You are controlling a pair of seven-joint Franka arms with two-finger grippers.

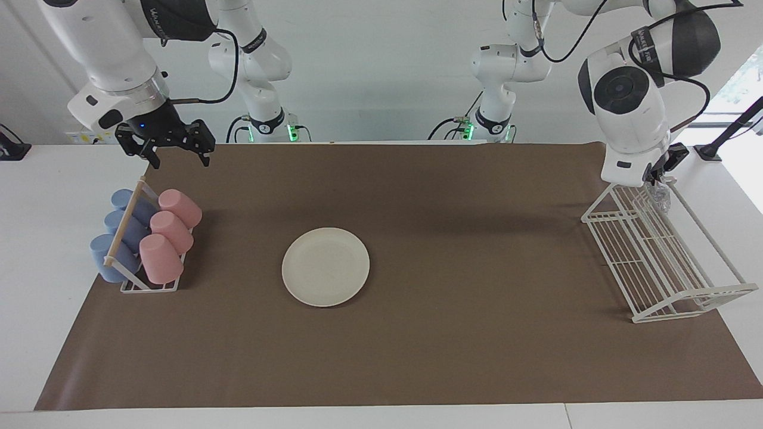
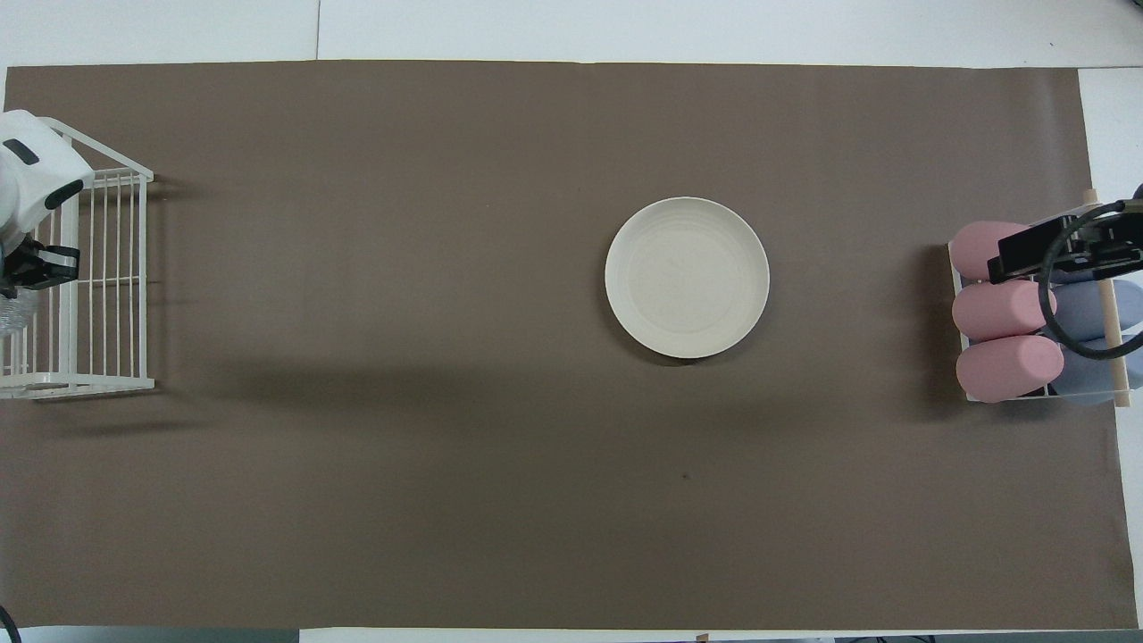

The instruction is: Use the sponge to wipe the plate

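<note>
Plate (image 1: 325, 267) lies mid-tabletop (image 1: 417, 357), untouched. Left gripper (image 1: 660, 176), fingers pinched on the sponge (image 1: 661, 195), hangs over the wire rack (image 1: 661, 262). Right gripper (image 1: 176, 149), fingers wide and empty, over the cup rack (image 1: 143, 241).

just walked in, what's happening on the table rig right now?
The left gripper is shut on the sponge and holds it over the white wire rack at the left arm's end of the table. The plate lies flat mid-table on the brown mat, with nothing touching it. The right gripper is open and empty, up over the mat's edge near the cup rack with its pink and blue cups.
</note>
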